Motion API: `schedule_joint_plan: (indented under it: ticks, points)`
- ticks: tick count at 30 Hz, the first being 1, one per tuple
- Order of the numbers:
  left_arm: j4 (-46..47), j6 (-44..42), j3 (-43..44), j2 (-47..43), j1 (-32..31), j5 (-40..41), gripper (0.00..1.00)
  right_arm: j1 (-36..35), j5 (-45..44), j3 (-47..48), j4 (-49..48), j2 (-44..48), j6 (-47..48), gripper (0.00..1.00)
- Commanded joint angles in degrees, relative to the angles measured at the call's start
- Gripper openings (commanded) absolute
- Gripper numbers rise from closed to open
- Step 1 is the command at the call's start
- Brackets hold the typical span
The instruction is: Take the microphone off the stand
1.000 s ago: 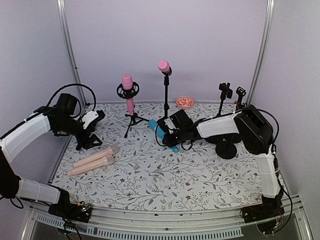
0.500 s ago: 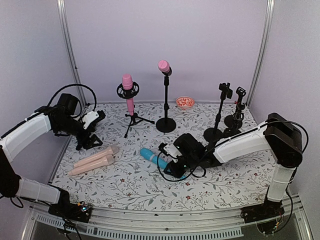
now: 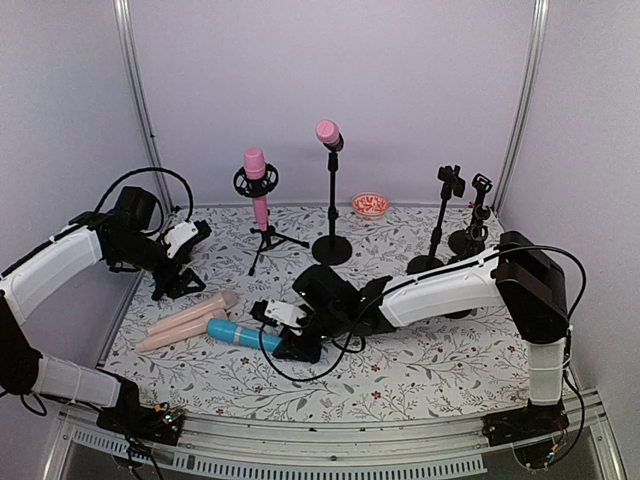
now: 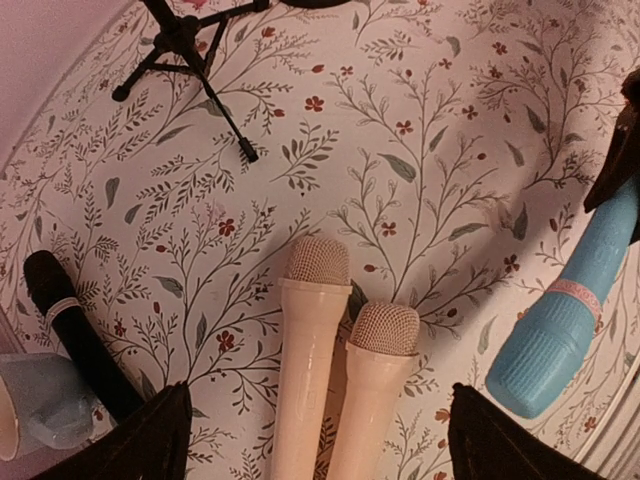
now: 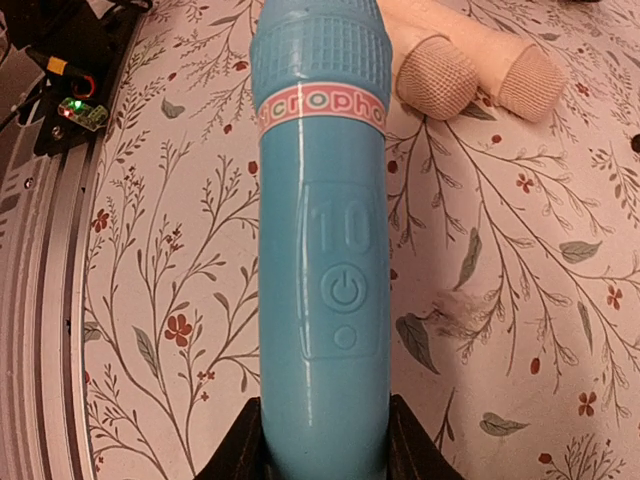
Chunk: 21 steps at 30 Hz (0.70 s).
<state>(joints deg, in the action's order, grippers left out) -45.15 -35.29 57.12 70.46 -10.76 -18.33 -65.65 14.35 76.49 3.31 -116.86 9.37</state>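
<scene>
Your right gripper [image 3: 283,342] is clamped on the handle of the blue microphone [image 3: 240,333], jaws only partly apart around it. The microphone lies level near the middle of the table, its head pointing to 9 o'clock. It is well apart from the two black stands [image 3: 445,225] at about 2 o'clock. From the right wrist you see just the inner edges of the two fingers [image 5: 250,450] at the bottom border. The handle's tail is hidden between them and the pink band's lettering is cut short. I cannot tell whether the microphone touches the cloth or hangs just above it.

Its head sits just beside the two beige microphones [image 3: 185,322], which lie side by side at its 9 o'clock. Your left gripper [image 3: 178,288] hangs above them, jaws spread wide with nothing between them. The left wrist view shows only two dark finger corners [image 4: 150,440], and the blue handle runs off the right edge.
</scene>
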Motion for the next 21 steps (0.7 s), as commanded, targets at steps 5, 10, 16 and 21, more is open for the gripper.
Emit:
schedule_joint_plan:
  ticks: [5,10,16,21]
  points:
    - [0.06,-0.04,0.71,-0.85,-0.37,0.57,0.91,-2.10,3.95,12.45,8.03,-8.06,11.75,0.00]
    - [0.06,0.02,0.79,-0.91,-0.38,0.53,0.91,-2.25,4.63,21.35,11.97,-14.75,13.22,0.01]
    - [0.06,0.04,0.87,-1.02,-0.35,0.62,0.91,-2.31,3.48,30.15,14.83,-22.11,16.18,0.08]
    - [0.06,-0.13,1.03,-1.02,-0.35,0.82,0.91,-2.29,1.96,34.01,14.92,-24.66,17.38,0.18]
